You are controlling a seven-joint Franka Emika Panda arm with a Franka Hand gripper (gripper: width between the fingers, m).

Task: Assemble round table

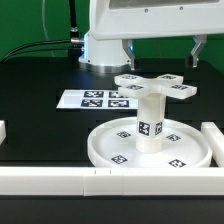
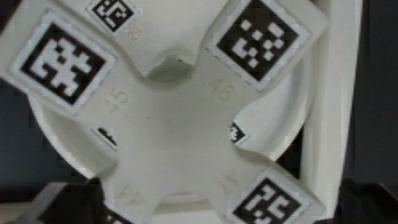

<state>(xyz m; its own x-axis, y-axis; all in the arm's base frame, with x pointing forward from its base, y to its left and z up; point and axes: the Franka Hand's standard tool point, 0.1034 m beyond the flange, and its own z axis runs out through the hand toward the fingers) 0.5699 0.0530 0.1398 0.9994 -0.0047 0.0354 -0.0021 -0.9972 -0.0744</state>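
Your claw hangs spread wide just above the cross-shaped foot, holding nothing. The foot sits on top of the leg, which stands upright in the middle of the round disc on the black surface. White bars hem the disc in at the front and on the exterior view's right.

The black table carries the marker board, the rimmed round disc and long white bars.

The gripper hangs pointing down, jaws wide apart.
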